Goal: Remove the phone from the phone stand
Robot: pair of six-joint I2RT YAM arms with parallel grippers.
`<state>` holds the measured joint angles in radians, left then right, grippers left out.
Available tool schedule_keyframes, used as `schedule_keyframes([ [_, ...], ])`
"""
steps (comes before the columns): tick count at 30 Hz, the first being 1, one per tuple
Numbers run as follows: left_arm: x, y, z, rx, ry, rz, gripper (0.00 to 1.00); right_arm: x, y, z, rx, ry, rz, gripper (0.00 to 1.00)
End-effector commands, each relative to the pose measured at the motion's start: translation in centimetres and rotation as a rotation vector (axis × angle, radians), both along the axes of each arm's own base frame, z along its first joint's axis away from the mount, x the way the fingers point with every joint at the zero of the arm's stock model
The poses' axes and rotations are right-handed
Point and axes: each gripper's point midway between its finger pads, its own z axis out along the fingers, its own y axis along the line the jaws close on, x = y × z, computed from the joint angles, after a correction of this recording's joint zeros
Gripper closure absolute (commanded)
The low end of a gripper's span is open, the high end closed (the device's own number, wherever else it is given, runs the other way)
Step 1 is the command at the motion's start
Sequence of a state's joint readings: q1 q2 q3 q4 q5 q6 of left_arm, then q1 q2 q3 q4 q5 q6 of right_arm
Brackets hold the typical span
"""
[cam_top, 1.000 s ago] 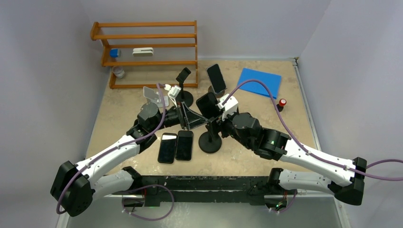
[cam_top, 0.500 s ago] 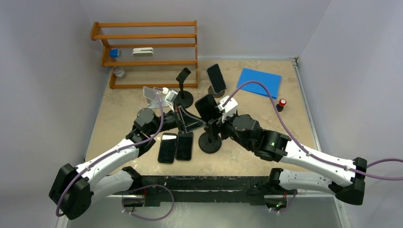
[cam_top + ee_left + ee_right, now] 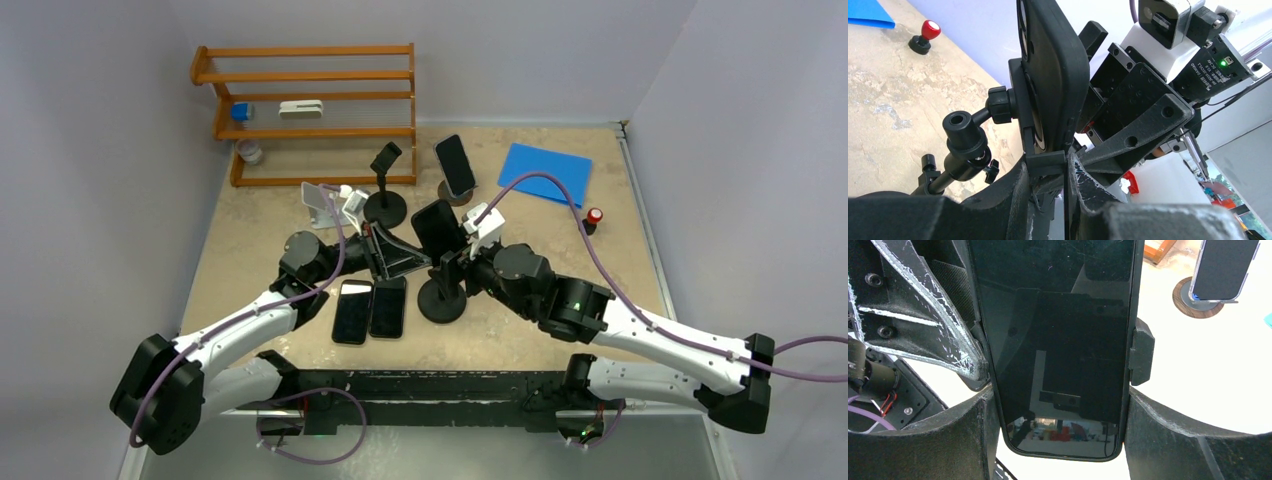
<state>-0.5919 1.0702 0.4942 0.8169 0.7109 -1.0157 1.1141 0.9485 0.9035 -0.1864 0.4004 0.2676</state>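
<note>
Right wrist: the phone (image 3: 1060,330), long axis upright, screen facing the camera, is being clamped by the right gripper (image 3: 1060,400); the phone stand (image 3: 965,140) is being pinched by the left gripper (image 3: 1050,165).

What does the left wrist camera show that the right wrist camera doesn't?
Only the left wrist view shows the ball joint of the phone stand behind the phone, and a red knob on the table. Only the right wrist view shows the dark screen face-on and a second phone on a round base. Both share the same phone, held in its stand.
</note>
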Motion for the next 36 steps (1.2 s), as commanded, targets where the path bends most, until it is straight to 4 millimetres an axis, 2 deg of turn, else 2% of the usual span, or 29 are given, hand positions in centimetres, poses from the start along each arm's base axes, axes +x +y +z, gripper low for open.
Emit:
schedule_keyframes([
  [1,0.9,1.0,-1.7,0.023,0.041,0.030,1.00,0.1,-1.8,0.8,0.065,0.022,-0.087,1.00],
  [13,1.3,1.0,-2.7,0.038,0.077,0.037,1.00,-0.4,-1.5,1.5,0.105,0.024,-0.055,1.00],
  [19,1.8,0.7,-2.9,0.062,0.088,0.041,1.00,-0.9,-0.8,3.7,0.175,-0.011,-0.001,1.00],
  [28,1.8,0.5,-2.2,0.079,0.078,0.020,1.00,-2.3,0.6,6.7,0.268,-0.038,0.117,1.00],
  [33,1.6,0.3,-1.8,0.087,0.076,-0.001,0.87,-2.9,0.9,8.4,0.313,-0.056,0.156,1.00],
  [36,1.4,0.3,-1.6,0.089,0.073,-0.015,0.76,-3.3,0.9,9.5,0.338,-0.073,0.177,1.00],
])
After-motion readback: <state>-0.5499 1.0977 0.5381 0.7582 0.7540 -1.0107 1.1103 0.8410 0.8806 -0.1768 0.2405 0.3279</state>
